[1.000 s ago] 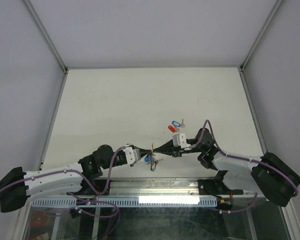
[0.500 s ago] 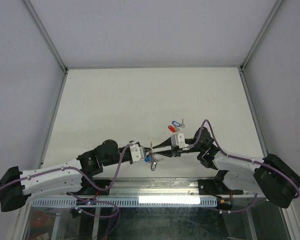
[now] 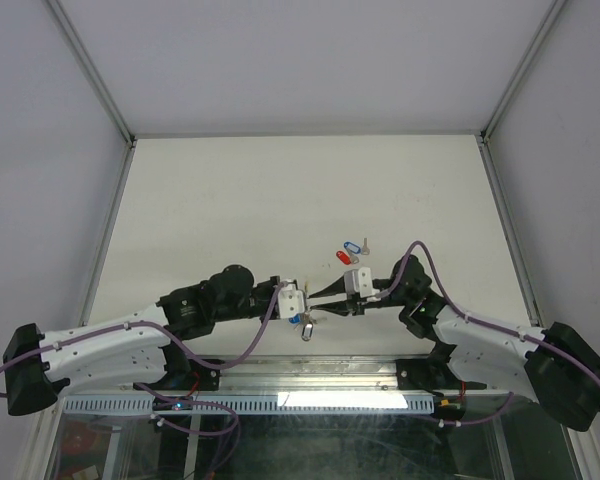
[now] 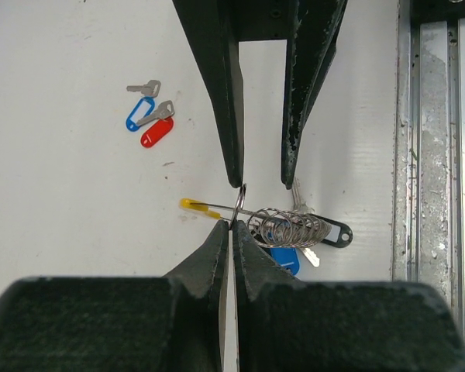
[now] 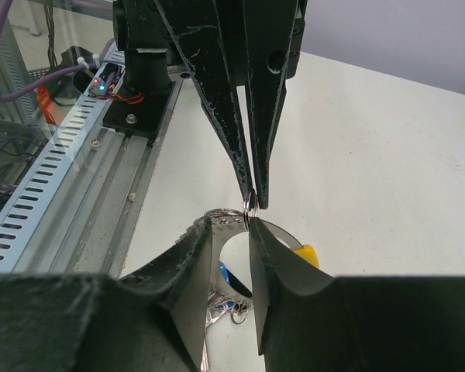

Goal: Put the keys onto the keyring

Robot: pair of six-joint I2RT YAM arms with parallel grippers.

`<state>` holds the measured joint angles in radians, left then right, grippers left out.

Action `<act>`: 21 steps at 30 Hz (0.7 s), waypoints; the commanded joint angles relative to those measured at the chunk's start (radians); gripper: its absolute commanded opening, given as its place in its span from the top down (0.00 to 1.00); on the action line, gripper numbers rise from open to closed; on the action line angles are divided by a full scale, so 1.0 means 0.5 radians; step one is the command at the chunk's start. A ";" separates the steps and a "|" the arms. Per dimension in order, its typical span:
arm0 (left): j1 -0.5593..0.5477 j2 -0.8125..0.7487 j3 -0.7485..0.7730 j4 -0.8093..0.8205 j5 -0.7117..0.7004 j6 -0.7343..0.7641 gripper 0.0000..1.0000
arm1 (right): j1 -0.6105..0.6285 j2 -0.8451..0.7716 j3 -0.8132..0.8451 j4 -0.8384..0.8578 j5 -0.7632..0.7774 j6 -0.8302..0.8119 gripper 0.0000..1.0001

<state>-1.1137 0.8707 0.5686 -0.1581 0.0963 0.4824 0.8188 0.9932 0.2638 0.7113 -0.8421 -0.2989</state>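
**Left gripper** (image 4: 231, 225): the fingers are together, clamped on the thin edge of the keyring (image 4: 285, 226) right at the fingertips. The yellow arc (image 4: 192, 204) is seen jutting to one side of the tips. The silvery beaded part is bunched on the other side.

**Keys at the ring:** a black-tagged key (image 4: 333, 232) and a hanging blue-tagged key (image 4: 283, 260) are gathered at the beaded part, just past the left fingertips. They appear threaded, but this cannot be confirmed.

**Right gripper** (image 4: 261, 182): the fingers are apart and nothing is gripped. The tips are set nose to nose with the left gripper's tips. In the right wrist view the ring's edge is seen in the gap between the right fingers.

**Loose keys:** a loose blue-tagged key (image 4: 139, 120) and a red-tagged key (image 4: 156, 133) are found flat on the table (image 4: 77, 232), touching each other. They lie near the right gripper, off to the side of its fingers.

**Step in hand (judged):** the ring is being presented between the two grippers, with two keys left to thread.

**Next move (judged):** either a second grip on the ring by the right fingers is required, or a fine pinch on a loose key. The keys are tiny and flat, so the tag is probably the easier hold. The left clamp must be kept steady.
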 commanded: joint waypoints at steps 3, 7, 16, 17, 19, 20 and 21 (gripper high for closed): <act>-0.015 0.017 0.126 -0.028 0.022 0.051 1.00 | 0.012 0.042 0.112 0.031 0.011 -0.021 0.72; -0.015 0.044 0.166 -0.073 0.025 0.055 1.00 | 0.013 0.069 0.140 0.032 0.011 -0.021 0.72; -0.015 0.112 0.259 -0.182 0.031 0.052 1.00 | 0.041 0.160 0.208 -0.024 0.251 -0.155 0.70; -0.015 0.117 0.266 -0.193 0.031 0.052 1.00 | 0.045 0.166 0.209 -0.030 0.251 -0.155 0.70; -0.015 0.120 0.271 -0.203 0.032 0.056 1.00 | 0.049 0.173 0.217 -0.045 0.251 -0.155 0.70; -0.015 0.121 0.274 -0.202 0.031 0.058 1.00 | 0.052 0.173 0.218 -0.057 0.270 -0.224 0.71; -0.015 0.121 0.273 -0.205 0.029 0.059 1.00 | 0.053 0.172 0.220 -0.069 0.279 -0.239 0.72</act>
<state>-1.1137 0.9363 0.6548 -0.2703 0.0978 0.4923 0.8368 1.0779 0.3264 0.6743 -0.7380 -0.3630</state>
